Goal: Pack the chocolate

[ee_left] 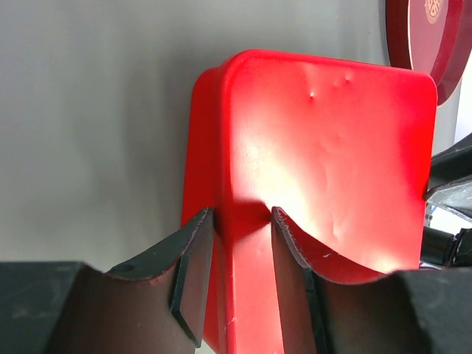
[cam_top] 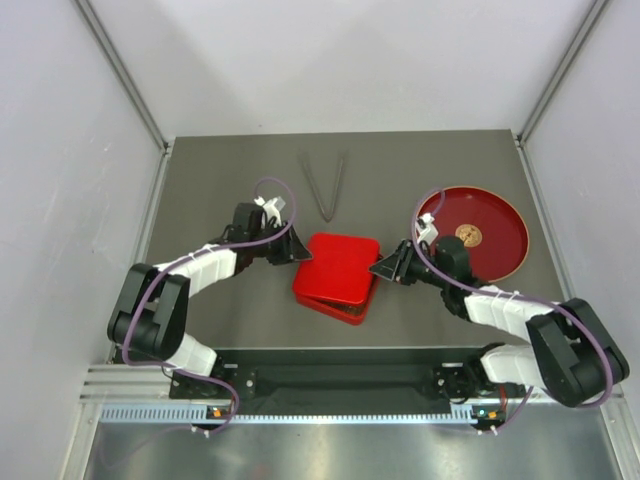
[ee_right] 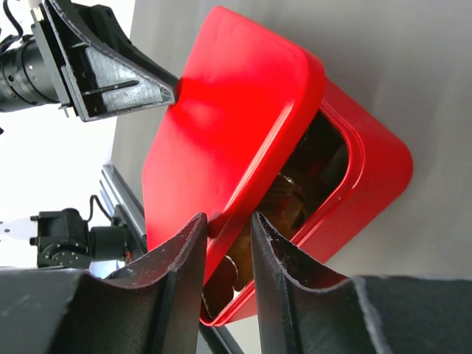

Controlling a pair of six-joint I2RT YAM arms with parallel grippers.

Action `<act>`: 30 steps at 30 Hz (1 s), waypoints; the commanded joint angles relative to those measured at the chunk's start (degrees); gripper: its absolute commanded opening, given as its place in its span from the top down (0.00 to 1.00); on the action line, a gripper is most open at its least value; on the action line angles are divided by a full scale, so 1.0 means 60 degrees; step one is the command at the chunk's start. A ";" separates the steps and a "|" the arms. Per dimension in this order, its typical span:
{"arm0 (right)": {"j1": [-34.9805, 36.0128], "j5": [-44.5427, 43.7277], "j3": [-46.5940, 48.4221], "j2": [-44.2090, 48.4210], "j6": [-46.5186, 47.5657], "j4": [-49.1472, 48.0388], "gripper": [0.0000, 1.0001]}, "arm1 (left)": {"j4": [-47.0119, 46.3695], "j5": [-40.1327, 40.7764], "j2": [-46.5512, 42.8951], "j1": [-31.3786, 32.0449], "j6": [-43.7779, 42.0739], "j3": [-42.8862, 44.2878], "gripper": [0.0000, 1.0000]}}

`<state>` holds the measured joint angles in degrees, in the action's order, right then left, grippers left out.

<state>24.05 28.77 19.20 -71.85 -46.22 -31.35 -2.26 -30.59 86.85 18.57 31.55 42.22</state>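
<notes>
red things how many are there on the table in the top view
3: the square red lid at centre, tilted over the red tray whose near edge shows below it, and the round dark red plate at right. The lid may hide more.

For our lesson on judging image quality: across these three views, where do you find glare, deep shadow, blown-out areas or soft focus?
Left wrist view: broad white glare washes the glossy red square lid, and the black fingers are soft. Right wrist view: inside the red square tray lies deep shadow; the upper-left background is blown white. Top external view: even light, sharp.
</notes>
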 commanded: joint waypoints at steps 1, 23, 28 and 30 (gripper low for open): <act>-0.0171 -0.0254 0.0052 0.0578 0.0305 0.0039 0.69 | -0.0150 -0.0146 -0.0383 0.0084 -0.0088 0.0274 0.57; -0.0171 -0.2273 -0.0198 0.3903 0.0627 0.3872 0.64 | 0.0714 0.0440 -0.0925 0.0128 -0.0424 0.0625 0.52; -0.0186 -0.2774 0.0329 0.4066 0.0701 0.4902 0.59 | 0.0611 0.0498 -0.0736 0.0260 -0.0380 0.0756 0.54; -0.0157 -0.2949 0.0505 0.4007 0.0715 0.5195 0.57 | 0.0670 0.0615 -0.0603 0.0347 -0.0410 0.0830 0.55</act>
<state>23.81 14.50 18.52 -48.14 -43.22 -4.80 1.83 -27.88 83.13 19.77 30.24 44.49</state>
